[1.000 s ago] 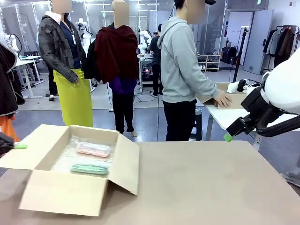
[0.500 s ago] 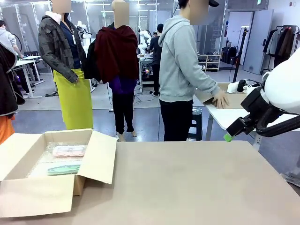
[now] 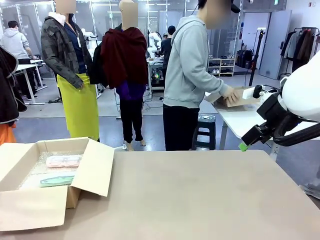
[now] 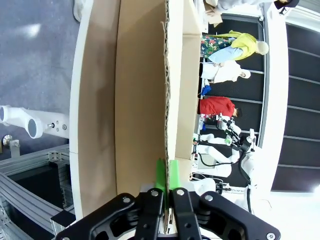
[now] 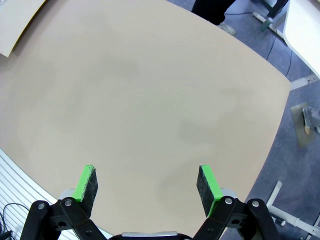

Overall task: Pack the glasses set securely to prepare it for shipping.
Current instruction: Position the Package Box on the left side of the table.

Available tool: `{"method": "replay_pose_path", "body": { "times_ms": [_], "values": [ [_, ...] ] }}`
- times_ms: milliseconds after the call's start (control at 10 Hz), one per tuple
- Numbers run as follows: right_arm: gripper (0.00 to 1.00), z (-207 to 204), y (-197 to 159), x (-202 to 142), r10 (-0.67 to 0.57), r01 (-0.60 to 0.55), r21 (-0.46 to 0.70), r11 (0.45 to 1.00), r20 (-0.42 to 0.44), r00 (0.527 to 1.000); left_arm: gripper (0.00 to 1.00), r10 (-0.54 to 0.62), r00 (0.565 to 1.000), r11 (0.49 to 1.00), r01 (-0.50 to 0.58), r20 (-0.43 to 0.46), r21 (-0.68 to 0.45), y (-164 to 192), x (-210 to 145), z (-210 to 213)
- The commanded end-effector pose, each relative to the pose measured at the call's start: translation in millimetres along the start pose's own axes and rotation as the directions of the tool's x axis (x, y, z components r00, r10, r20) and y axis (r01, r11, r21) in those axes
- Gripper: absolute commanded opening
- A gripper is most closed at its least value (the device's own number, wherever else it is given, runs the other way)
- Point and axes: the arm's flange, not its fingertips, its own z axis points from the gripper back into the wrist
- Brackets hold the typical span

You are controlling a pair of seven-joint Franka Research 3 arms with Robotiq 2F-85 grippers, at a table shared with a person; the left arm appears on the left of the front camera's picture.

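**Left claw pinching a box flap; cases lying inside on bubble wrap**

The cardboard box (image 3: 50,195) is sitting at the lower left of the front view on the tan desk (image 3: 210,195), flaps standing open. Inside it, the pale pink glasses case (image 3: 63,161) is lying toward the far wall and the mint green glasses case (image 3: 56,181) just nearer the camera, both resting on what looks like bubble wrap (image 3: 37,172), close together but apart.

In the left wrist view, the left claw (image 4: 165,175) is pressed together on the raw corrugated edge of a cardboard flap (image 4: 170,80), its green pads gripping either side of it. The right claw (image 5: 146,182) is hanging spread wide over bare desk, holding nothing.

The cases are probably light, rigid shells with smooth, somewhat slippery sides; they would best be gripped across the narrow width at mid-length. The flap is thin and bendable, so pinching near its free edge suits folding it down.
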Motion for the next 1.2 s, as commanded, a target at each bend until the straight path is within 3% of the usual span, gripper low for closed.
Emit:
{"method": "replay_pose_path", "body": {
  "times_ms": [0, 400, 500, 600, 700, 800, 900, 1100],
  "values": [
    [1.00, 2, 2, 3, -0.011, 0.011, -0.006, 1.000, -0.011, 1.000, 0.02, 0.002, 1.000, 1.000, -0.002, 0.003, 0.006, -1, -2, -3],
    [1.00, 2, 2, 3, -0.011, 0.011, -0.006, 1.000, -0.011, 1.000, 0.02, -0.001, 1.000, 1.000, 0.001, -0.003, -0.002, 0, 1, -2],
    [1.00, 2, 2, 3, -0.011, 0.011, -0.006, 1.000, -0.011, 1.000, 0.19, -0.042, 0.999, 0.998, 0.044, -0.024, 0.048, -9, 5, -14],
    [1.00, 2, 2, 3, -0.011, 0.011, -0.006, 1.000, -0.011, 1.000, 0.48, -0.086, 0.995, 0.989, 0.091, -0.052, 0.116, -19, 10, -19],
    [1.00, 2, 2, 3, -0.011, 0.011, -0.006, 1.000, -0.011, 1.000, 0.63, -0.101, 0.994, 0.983, 0.107, -0.044, 0.147, -26, 13, -20],
    [1.00, 2, 2, 3, -0.011, 0.011, -0.006, 1.000, -0.011, 1.000, 0.90, -0.107, 0.993, 0.973, 0.114, -0.047, 0.201, -28, 12, -19],
    [1.00, 2, 2, 3, -0.011, 0.011, -0.006, 1.000, -0.011, 1.000, 1.00, -0.103, 0.994, 0.967, 0.108, -0.032, 0.230, -31, 10, -16],
    [1.00, 2, 2, 3, -0.011, 0.011, -0.006, 1.000, -0.011, 1.000, 1.00, -0.148, 0.989, 0.924, 0.147, -0.025, 0.354, -37, 10, -3]
  ]
}}
